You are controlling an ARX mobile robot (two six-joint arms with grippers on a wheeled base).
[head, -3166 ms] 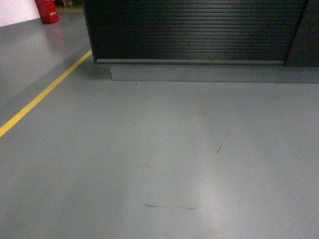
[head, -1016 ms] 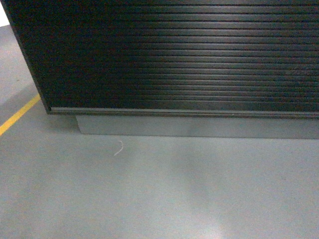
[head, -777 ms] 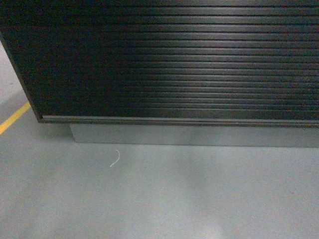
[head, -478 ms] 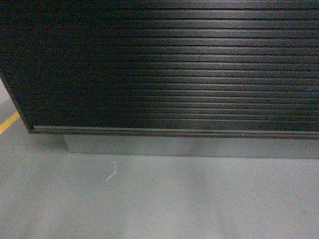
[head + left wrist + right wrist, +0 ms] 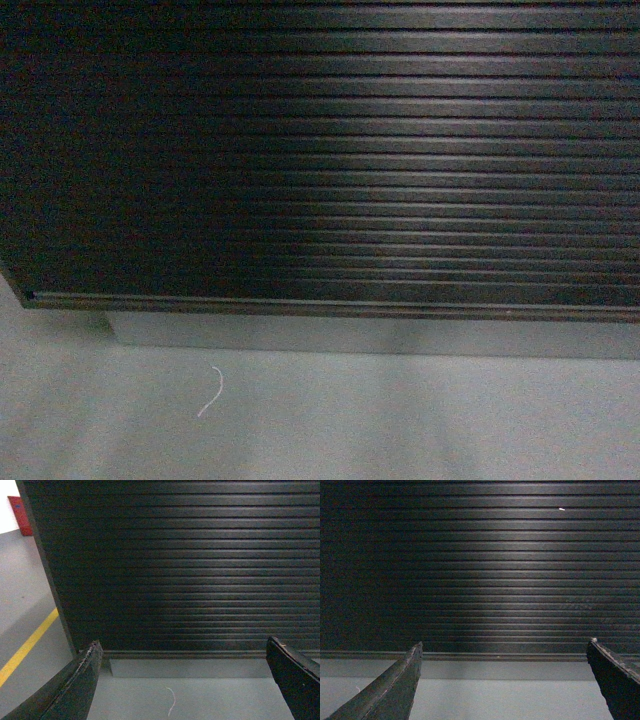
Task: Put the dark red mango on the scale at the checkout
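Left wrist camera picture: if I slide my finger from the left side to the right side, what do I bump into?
Yellow floor line → left tool's left finger → little white squiggle on the floor → its right finger. The ribbed black checkout front stretches behind them all.

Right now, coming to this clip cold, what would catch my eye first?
The checkout's black ribbed front fills nearly the whole head view, with only a strip of grey base and floor beneath it. A small curled white scrap lies on the floor at lower left. In each wrist view an empty, open end effector, left and right, frames the same dark slats.
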